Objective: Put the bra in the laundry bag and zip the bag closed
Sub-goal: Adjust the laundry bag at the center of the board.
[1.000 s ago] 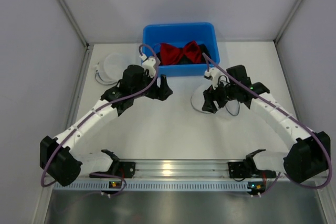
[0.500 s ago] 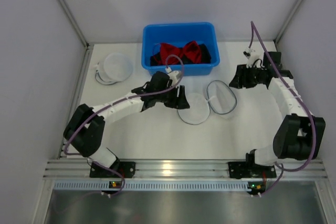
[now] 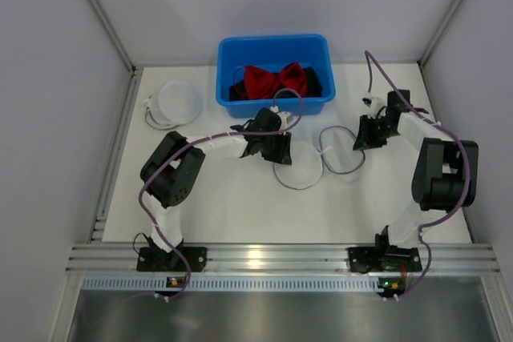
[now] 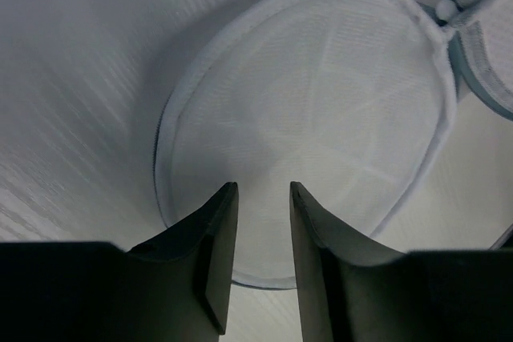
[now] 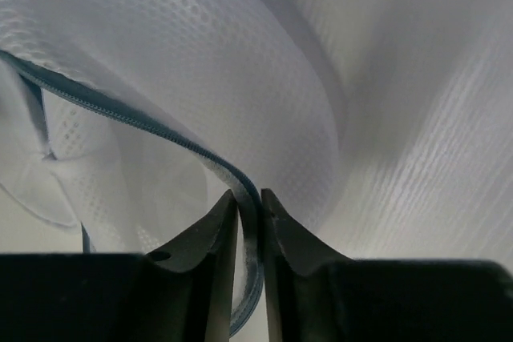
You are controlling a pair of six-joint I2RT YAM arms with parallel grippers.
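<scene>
our left end effector [image 4: 263,190] hangs released, slightly parted, over 1 of the 2 round halves of the laundry bag [image 3: 298,171] on the tabletop [image 3: 232,202]. our right end effector [image 5: 249,198] is clenched on the bag's zipper edge [image 5: 160,130]. the red bra [image 3: 276,80] lies in the blue bin [image 3: 272,42].

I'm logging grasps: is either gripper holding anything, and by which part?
The right gripper pinches the laundry bag by its grey zipper edge. The left gripper holds nothing, open over the bag's round panel.
</scene>
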